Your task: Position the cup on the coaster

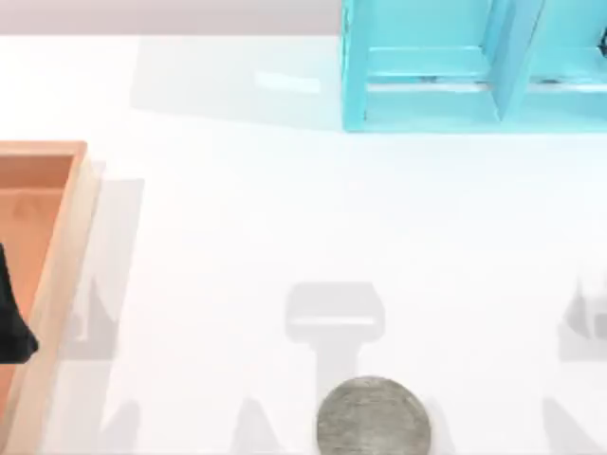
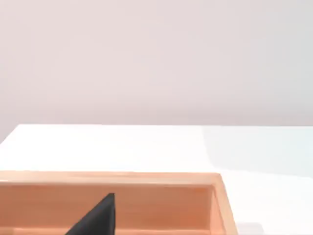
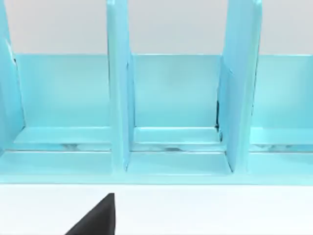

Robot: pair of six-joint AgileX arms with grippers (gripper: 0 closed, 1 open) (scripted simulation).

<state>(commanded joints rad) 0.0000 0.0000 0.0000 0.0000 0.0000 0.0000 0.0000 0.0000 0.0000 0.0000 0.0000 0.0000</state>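
The coaster lies at the table's six o'clock. Either tool's opening: I cannot tell. Risk: a blind reach could clip the wooden tray at nine o'clock.

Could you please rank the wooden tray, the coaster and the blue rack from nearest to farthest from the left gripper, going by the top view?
1. Wooden tray: at the table's left edge, with the left gripper over it.
2. Coaster: near the bottom edge, right of centre.
3. Blue rack: at the top right, farthest away.
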